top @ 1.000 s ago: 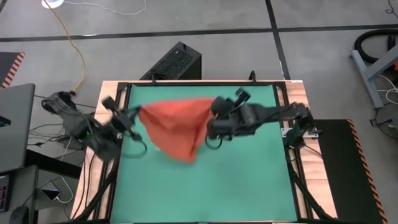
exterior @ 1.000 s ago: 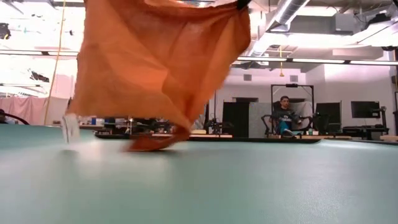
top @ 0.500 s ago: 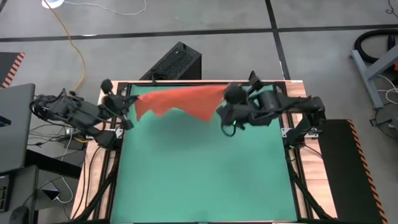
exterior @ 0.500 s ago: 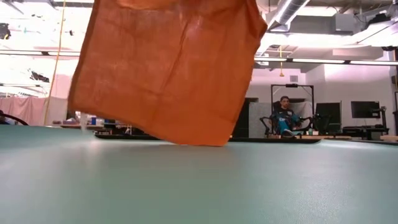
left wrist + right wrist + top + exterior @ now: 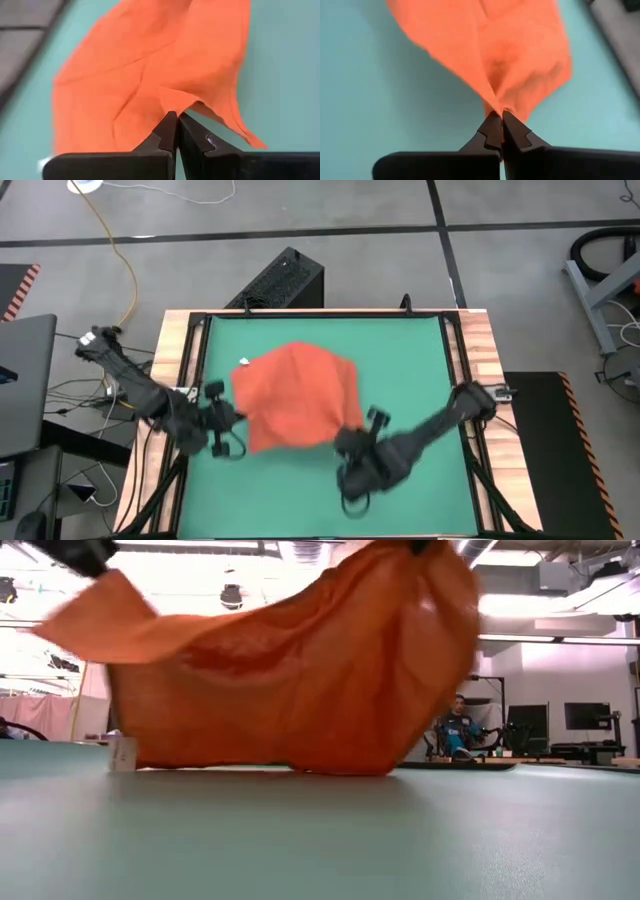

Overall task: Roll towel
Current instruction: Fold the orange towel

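Nearest the front edge of the desk point(image 5: 300, 510), the right gripper point(image 5: 362, 442) is sitting at about five o'clock from the mat's centre, its jaws pinched fully together on one corner of the towel point(image 5: 295, 395); the right wrist view is showing the cloth gathering into a tight pleat right at the fingertips point(image 5: 492, 127). A little to the side, at about eight o'clock, the left gripper point(image 5: 232, 430) is likewise clamping the other near corner, jaws closed with only fabric between them.

From these two pinch points the towel is spreading away toward twelve o'clock. In the low view it is billowing: the held edge is riding high while the far part is touching down on the green mat point(image 5: 420, 370), sagging in a loose belly between. That is telling how it handles: light, limp, with no stiffness of its own, creasing wherever it is being pulled, and draping under its own weight. It is not fragile, and it looks unlikely to slip from a firm pinch, though thin cloth could pull free if tugged unevenly.

Corners look like the right places to hold it, since gripping both ends of one edge is keeping that edge taut and the sheet spread. For rolling, the same edge, gripped near its ends, would seem the sensible place.

Farther on, at about eleven o'clock, the small white tag point(image 5: 243, 362) is lying at the towel's far edge.
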`<state>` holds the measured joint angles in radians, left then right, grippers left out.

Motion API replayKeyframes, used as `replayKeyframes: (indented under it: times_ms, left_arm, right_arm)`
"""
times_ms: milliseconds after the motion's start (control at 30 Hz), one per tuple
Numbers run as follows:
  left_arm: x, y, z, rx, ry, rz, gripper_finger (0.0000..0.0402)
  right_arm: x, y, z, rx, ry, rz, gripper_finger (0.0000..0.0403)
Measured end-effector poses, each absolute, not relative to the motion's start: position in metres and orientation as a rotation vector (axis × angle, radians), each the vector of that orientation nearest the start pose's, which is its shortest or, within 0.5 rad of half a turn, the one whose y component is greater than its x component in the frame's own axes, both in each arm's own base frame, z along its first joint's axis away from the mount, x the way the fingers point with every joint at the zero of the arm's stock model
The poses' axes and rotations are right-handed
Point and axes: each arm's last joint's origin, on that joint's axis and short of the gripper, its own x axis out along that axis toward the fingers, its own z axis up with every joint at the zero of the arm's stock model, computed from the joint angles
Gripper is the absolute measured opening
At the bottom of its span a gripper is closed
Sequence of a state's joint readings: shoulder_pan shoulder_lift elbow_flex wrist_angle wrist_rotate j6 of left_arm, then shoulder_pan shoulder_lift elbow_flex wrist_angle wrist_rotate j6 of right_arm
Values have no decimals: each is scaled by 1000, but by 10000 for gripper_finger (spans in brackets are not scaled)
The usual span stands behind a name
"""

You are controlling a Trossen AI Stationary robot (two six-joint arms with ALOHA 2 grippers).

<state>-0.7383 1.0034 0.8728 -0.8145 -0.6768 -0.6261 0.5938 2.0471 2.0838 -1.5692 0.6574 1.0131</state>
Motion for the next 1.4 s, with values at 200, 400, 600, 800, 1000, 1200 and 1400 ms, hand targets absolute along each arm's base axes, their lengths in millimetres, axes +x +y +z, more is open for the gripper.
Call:
replayKeyframes:
  times_ms: [200,400,600,800,1000,1200,1400]
  left_arm:
    - [138,-166,235,-66,729,38,0]
    - [137,-197,194,-25,852,57,0]
    - [138,-215,155,-34,1043,57,0]
    - [134,-222,138,5,1093,62,0]
    - [128,-226,138,-7,1085,59,0]
    - [134,-227,141,-30,934,117,0]
    - [147,-229,144,-36,881,74,0]
  right_arm:
    - [324,254,265,88,1120,-653,11]
    - [324,275,243,191,1169,-634,11]
    - [333,296,243,194,1184,-345,22]
    - [329,278,266,75,1147,-345,77]
    - [322,258,288,28,1118,-409,137]
    - [339,254,295,-154,866,-442,167]
    - [388,263,276,-201,684,-99,170]
